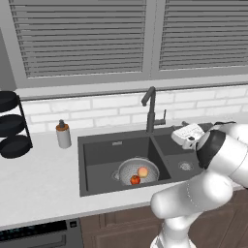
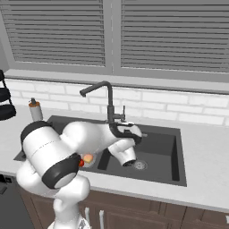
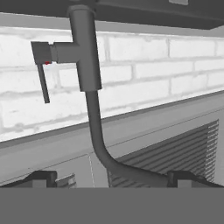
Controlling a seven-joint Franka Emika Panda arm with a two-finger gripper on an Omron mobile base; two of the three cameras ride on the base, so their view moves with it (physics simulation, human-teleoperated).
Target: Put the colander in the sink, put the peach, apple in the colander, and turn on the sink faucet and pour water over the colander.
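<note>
Steel colander (image 1: 138,171) sitting loaded in the sink (image 1: 97,160), the spread gripper (image 3: 112,179) is nearing the faucet (image 3: 85,57), needing its lever (image 3: 42,81) pushed.

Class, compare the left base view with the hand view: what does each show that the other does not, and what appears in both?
Left base view alone: the sink with the colander in its left basin, holding the peach and the apple; a soap dispenser and black dishes in a rack on the counter.

Hand view alone: the faucet's handle lever close up, with a small red mark.

Both: the sink faucet, the white brick wall and the window blinds.
</note>
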